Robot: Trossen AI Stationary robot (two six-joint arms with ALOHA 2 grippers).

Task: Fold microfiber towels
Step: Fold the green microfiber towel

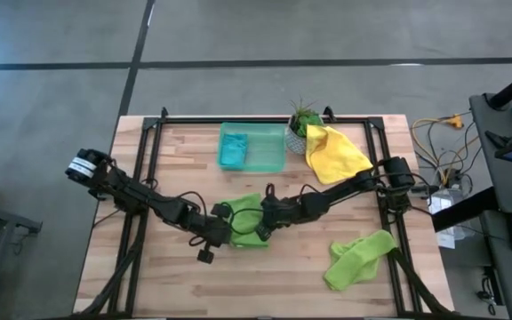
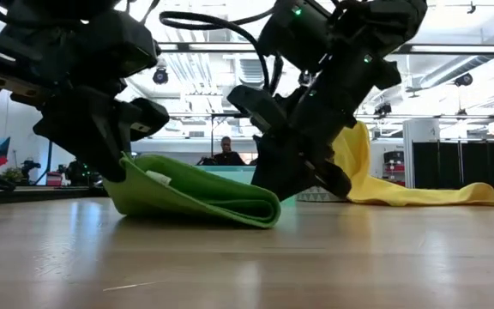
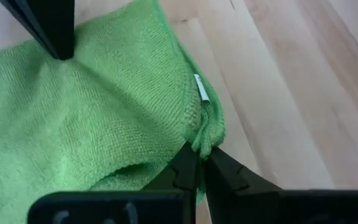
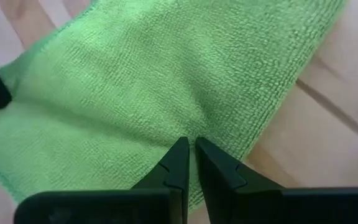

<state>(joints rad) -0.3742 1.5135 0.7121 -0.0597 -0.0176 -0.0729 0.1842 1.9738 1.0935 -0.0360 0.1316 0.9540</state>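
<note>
Mid-tabletop, the left gripper [image 3: 199, 163] and right gripper [image 4: 191, 152] pinch the half-folded lime towel [image 1: 245, 220] at opposite edges; uneven release could skew the fold.

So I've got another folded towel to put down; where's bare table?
Free: the near left corner, in front of the left gripper, and the far left, left of the tray. Crowded: the centre, where both grippers, the right too, pinch the green towel; the yellow towel and loose green towel fill the right.
</note>
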